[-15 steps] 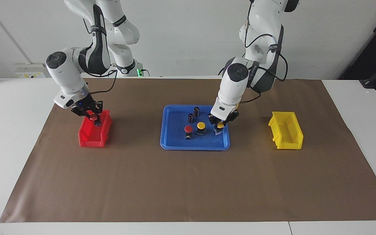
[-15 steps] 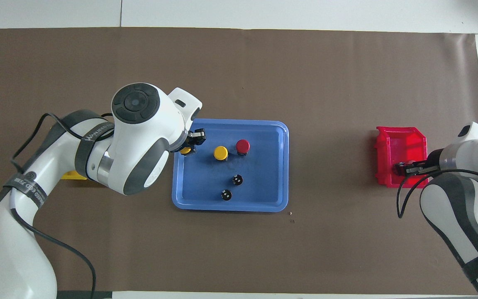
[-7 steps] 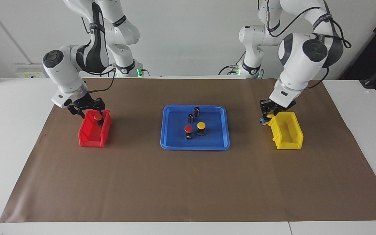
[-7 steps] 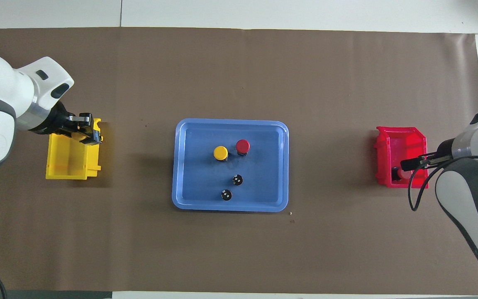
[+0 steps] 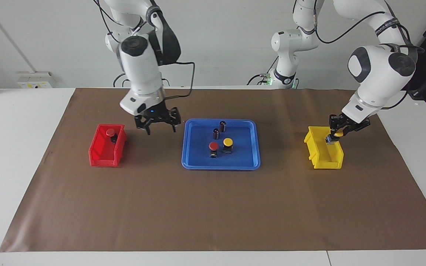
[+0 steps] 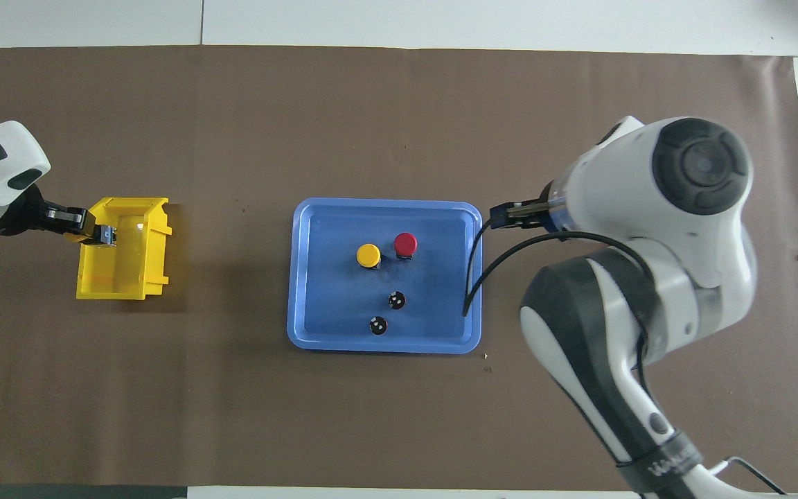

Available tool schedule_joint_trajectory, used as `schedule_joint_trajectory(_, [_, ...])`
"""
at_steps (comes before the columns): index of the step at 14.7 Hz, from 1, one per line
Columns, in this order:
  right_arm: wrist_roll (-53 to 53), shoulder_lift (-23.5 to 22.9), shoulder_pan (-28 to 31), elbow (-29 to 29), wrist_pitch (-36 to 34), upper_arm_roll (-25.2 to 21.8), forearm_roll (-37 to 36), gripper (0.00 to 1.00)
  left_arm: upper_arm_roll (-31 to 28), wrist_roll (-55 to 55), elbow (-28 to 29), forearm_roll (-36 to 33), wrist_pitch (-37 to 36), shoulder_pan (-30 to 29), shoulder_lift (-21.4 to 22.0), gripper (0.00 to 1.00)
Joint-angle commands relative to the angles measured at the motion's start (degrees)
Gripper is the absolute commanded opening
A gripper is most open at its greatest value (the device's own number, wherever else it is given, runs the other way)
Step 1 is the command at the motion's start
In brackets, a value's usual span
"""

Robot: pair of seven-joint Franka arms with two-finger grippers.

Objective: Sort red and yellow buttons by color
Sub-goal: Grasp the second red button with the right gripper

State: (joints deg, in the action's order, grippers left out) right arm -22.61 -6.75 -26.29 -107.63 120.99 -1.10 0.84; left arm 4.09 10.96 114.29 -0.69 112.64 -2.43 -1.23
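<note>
While the left gripper is hanging over the yellow bin, it is clamping a yellow button between its fingers, the dark base pointing down toward the bin's floor. The right gripper is hovering, fingers spread and holding nothing, over the mat between the red bin and the tray. One red button is already lying in the red bin. Two buttons are waiting side by side on the tray: a red one toward the right arm's end and a yellow one just beside it. Two dark cylinders are standing on the tray nearer to the robots.

Risks, as I judge them: the held button is sitting close to the bin's wall on the left arm's side, so a release there could be clipping the rim and bouncing out. On the tray, the red and yellow buttons are so close that spread fingers coming down on the red one could be nudging or toppling its neighbour, or catching the nearest cylinder.
</note>
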Motion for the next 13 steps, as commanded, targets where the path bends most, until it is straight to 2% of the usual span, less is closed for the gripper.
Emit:
schedule_joint_trajectory(1, [-5.07, -7.12, -2.62, 2.87, 4.86, -0.57, -0.4, 0.91, 0.57, 0.55, 7.95, -1.24, 4.69, -0.21, 3.87, 0.01])
schedule_joint_trajectory(4, [-10.17, -9.24, -5.87, 2.51, 7.77, -0.57, -0.4, 0.79, 0.57, 1.07, 10.76, -1.24, 6.44, -0.38, 4.13, 0.01])
schedule_joint_trajectory(8, [-14.21, -12.05, -8.51, 3.66, 10.41, -0.57, -0.75, 0.79, 0.57, 1.43, 14.02, -1.24, 11.62, -0.47, 3.52, 0.01])
schedule_joint_trajectory(11, [-14.48, -12.49, -9.22, 3.22, 11.02, -0.57, -0.75, 0.79, 0.57, 2.21, 14.72, -1.24, 12.25, -2.05, 3.25, 0.01])
schedule_joint_trajectory(12, [-14.48, -12.84, -9.22, 2.87, 11.89, -0.57, -0.75, 0.79, 0.57, 2.31, 14.99, -1.24, 12.86, -2.4, 3.17, 0.05])
schedule_joint_trajectory(13, [-14.48, -13.02, -9.22, 2.87, 11.99, -0.57, -0.84, 0.79, 0.66, 2.05, 15.17, -1.24, 13.91, -2.4, 3.08, 0.17])
